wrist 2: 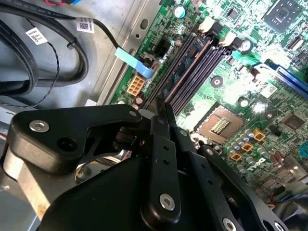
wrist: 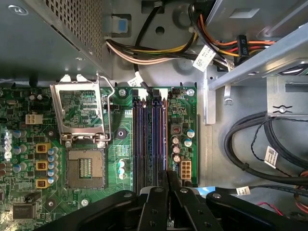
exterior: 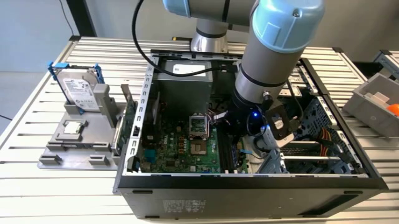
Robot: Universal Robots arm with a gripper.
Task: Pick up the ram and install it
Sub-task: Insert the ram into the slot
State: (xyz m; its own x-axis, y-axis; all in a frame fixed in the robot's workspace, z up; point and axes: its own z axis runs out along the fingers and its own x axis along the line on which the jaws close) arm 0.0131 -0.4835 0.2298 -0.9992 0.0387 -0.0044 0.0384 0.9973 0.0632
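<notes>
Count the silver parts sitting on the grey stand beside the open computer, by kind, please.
Hard drive, standing upright in its blue-trimmed frame: 1
Processor chip, small square, lying flat: 1
Total: 2

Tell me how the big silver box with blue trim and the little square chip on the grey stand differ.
The hard drive stands upright in the grey stand; the square chip lies flat in a recess. The hard drive is much larger and boxy, the chip small and thin. The hard drive wears a blue-trimmed frame; the chip has none. Both are silvery and sit on that stand, outside the computer case.
</notes>
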